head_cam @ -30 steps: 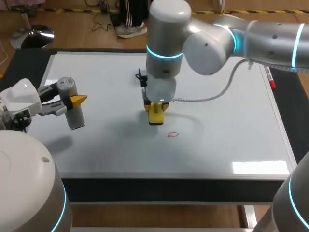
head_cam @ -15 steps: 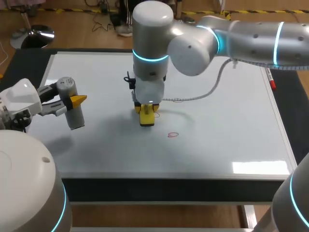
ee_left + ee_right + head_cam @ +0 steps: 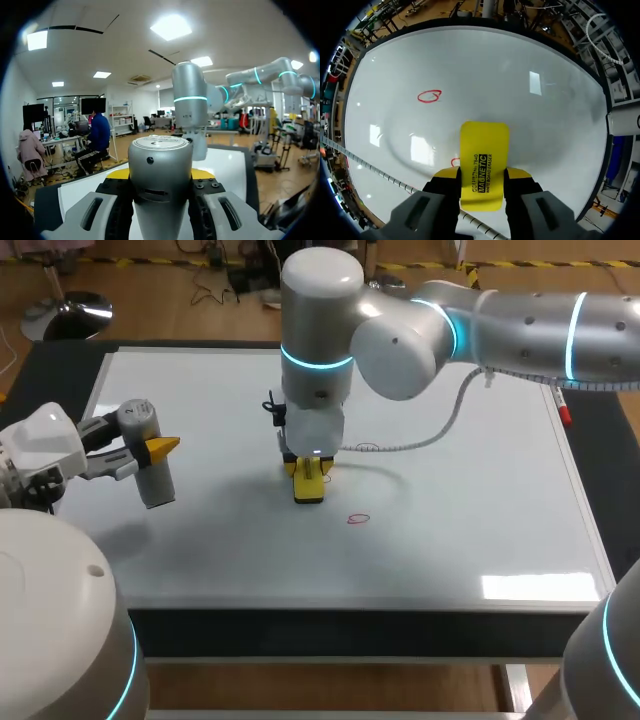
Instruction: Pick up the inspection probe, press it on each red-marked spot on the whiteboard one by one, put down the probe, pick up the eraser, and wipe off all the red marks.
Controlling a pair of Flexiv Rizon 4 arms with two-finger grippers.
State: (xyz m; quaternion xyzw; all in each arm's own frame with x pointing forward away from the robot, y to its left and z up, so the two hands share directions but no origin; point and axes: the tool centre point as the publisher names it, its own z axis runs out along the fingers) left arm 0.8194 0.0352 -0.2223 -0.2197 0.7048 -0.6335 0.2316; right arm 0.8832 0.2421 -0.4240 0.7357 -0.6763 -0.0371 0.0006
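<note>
**Whiteboard** (image 3: 470,530): lies flat on the bench and covers most of it.

**Right gripper** (image 3: 309,478): arm enters from the right and reaches past the middle, pointing straight down. Both fingers are clamped on the eraser from two sides, as the right wrist view shows (image 3: 482,176).

**Eraser** (image 3: 310,488): yellow block, flat between the right gripper's fingers, near the middle of the whiteboard. Its underside is down at the board, but contact cannot be told. The right wrist view shows its printed face (image 3: 484,155).

**Red marks**: one small oval (image 3: 358,519) lies near the eraser and apart from it. A second mark (image 3: 454,162) lies just beside the eraser, partly hidden.

**Left gripper** (image 3: 150,448): over the whiteboard's left part, closed on the inspection probe.

**Inspection probe** (image 3: 155,485): grey cylinder, roughly upright, held above the board between the yellow tips (image 3: 160,165).

**Cable** (image 3: 420,440): grey and ribbed, hanging from the right arm.

**Marker pen** (image 3: 560,405): red-capped, at the whiteboard's right edge.
</note>
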